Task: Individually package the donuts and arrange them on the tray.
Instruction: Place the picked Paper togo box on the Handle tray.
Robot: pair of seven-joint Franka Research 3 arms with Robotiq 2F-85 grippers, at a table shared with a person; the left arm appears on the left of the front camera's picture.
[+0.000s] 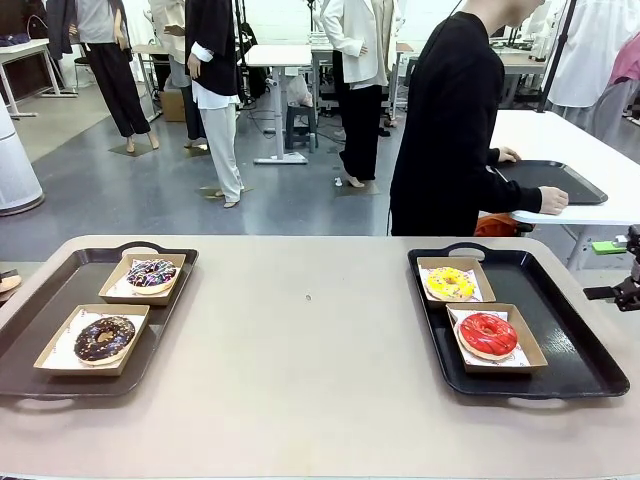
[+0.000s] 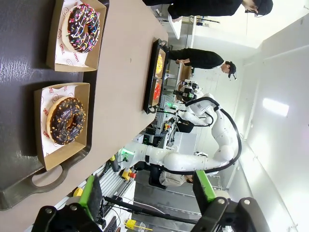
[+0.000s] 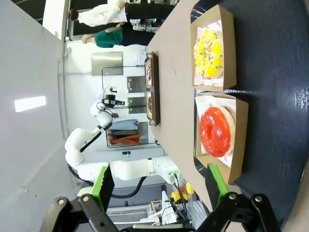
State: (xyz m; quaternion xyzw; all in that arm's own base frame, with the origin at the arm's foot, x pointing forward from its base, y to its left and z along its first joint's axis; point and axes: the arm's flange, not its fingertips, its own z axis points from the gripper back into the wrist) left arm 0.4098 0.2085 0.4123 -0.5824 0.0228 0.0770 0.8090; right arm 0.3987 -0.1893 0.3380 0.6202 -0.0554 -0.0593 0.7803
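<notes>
In the front view, four donuts sit in paper boxes: the drizzled donut [image 1: 151,273] and sprinkled chocolate donut [image 1: 104,338] on the left tray [image 1: 40,300] at nine o'clock, the yellow donut [image 1: 450,283] and red donut [image 1: 488,334] on the right tray [image 1: 560,330] at three. The left wrist view shows the left gripper [image 2: 145,198] wide and empty. The right wrist view shows the right gripper [image 3: 159,186] likewise spread, so a careless descent could probably dent the icing.

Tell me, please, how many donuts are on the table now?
4, each in its own box: drizzled donut and sprinkled donut on the left tray; yellow donut and red donut on the right tray. None seems hidden.
</notes>
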